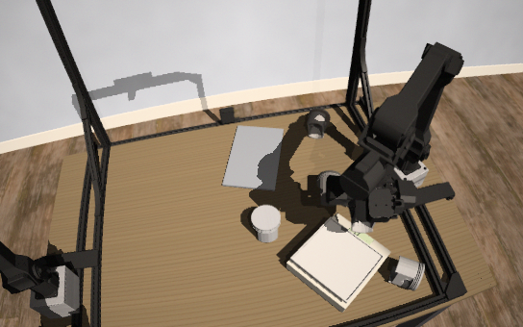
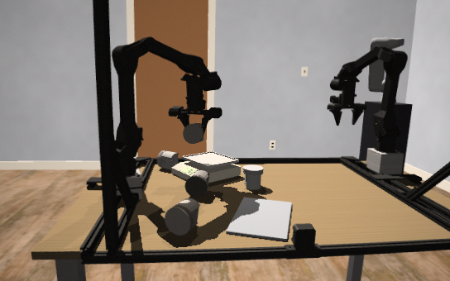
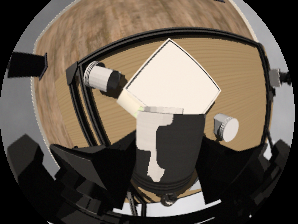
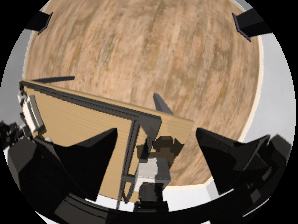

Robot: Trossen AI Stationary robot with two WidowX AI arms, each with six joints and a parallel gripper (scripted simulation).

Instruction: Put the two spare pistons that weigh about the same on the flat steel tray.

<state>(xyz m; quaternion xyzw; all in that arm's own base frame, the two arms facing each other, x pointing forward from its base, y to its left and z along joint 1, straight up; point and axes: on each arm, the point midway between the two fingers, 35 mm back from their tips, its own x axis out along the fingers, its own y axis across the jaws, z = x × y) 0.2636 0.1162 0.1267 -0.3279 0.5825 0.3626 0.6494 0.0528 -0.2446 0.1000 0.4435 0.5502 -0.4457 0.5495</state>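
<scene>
The steel tray (image 1: pixel 246 156) (image 2: pixel 270 225) lies flat on the bench with no piston on it. My left gripper (image 2: pixel 194 126) (image 3: pixel 164 133) is shut on a piston (image 2: pixel 193 134) (image 3: pixel 172 155), held on its side in the air behind the scale's display edge. One piston (image 1: pixel 265 218) (image 2: pixel 253 178) (image 3: pixel 227 128) stands upright beside the tray. Three lie on their sides: one (image 1: pixel 317 125) (image 2: pixel 181 216) near the tray, one (image 1: pixel 328 179) (image 2: pixel 197 183) partly under the left arm, one (image 1: pixel 407 273) (image 2: pixel 167 159) (image 3: pixel 99 77) beyond the scale. My right gripper (image 2: pixel 347 123) (image 4: pixel 158 132) is open and empty.
The scale (image 1: pixel 336 262) (image 2: pixel 221 175) (image 3: pixel 172 75) has an empty white pan and a greenish display. Black frame rails run round the bench, with uprights at the corners. A small black block (image 1: pixel 227 114) (image 2: pixel 303 236) sits on the rail behind the tray.
</scene>
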